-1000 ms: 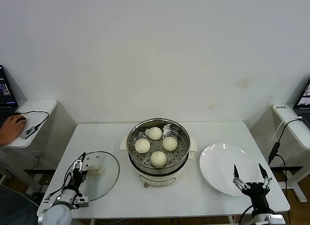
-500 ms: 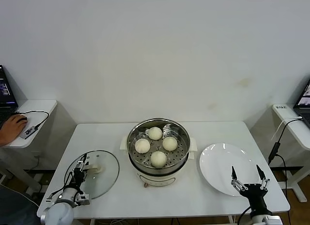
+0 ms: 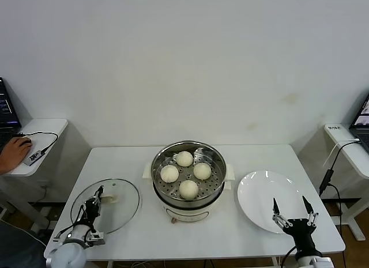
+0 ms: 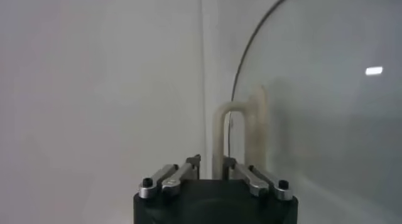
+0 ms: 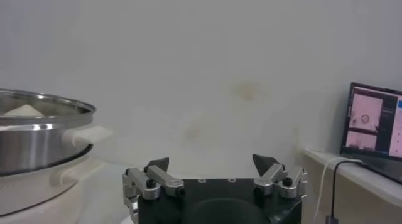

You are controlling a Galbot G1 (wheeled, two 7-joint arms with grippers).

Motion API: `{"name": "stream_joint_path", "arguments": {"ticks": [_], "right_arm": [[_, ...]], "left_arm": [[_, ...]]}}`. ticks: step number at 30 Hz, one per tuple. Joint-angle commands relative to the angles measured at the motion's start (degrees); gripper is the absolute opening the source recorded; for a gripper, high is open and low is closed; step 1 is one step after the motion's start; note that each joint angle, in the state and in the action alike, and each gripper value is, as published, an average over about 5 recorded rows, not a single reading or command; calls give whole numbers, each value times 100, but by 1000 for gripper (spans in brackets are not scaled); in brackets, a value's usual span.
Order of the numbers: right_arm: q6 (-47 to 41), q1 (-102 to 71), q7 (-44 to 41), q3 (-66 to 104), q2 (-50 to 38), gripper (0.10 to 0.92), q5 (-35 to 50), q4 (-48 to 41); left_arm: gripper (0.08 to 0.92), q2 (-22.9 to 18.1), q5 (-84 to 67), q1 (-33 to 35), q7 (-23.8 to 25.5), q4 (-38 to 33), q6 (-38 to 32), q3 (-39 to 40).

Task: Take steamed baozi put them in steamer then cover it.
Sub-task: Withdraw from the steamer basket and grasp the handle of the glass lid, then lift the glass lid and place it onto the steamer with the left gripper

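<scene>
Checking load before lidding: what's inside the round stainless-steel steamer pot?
Inside the round stainless-steel steamer pot, four cream-white round buns sit on its perforated steel tray. Whatever lies beneath the tray is hidden.

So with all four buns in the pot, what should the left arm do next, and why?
Probably lift. The left tool is shut on the cream-white handle of the round clear glass lid, which looks tilted on the white table. The shiny steel steamer pot is uncovered, holding four cream-white buns. The right tool waits open by the white plate.
</scene>
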Motion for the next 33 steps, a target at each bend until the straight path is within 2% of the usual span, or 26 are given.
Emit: {"name": "stream_joint_path", "arguments": {"ticks": [1,8,17,22,27,33], "right_arm": [[3,-20,-12,-8,-13,823,-27,48],[14,-22,-15,-17,-34,823,-60,55],[42,-36,-38,-10,-30,823,-172,70],[89,-26,-54,-54,-6,823,-394,24],[167,-38,-63,-123,52,823,-670,8],[220,45,-52,-235,129,823,-965,-137]], "left_arm": [[150,106,-219,456,-332,-822,3,-225],[150,481,-639,1014,197,-2260,430,-481],[150,962,-1643,1261,933,-3437,1089,-633],[150,1234,-2159,1158,1229,-4102,1495,-196],[150,1420,-1991,665,1276,-4356,1904,517],[150,1261,-1158,-147,1518,-4287,2440,1672]]}}
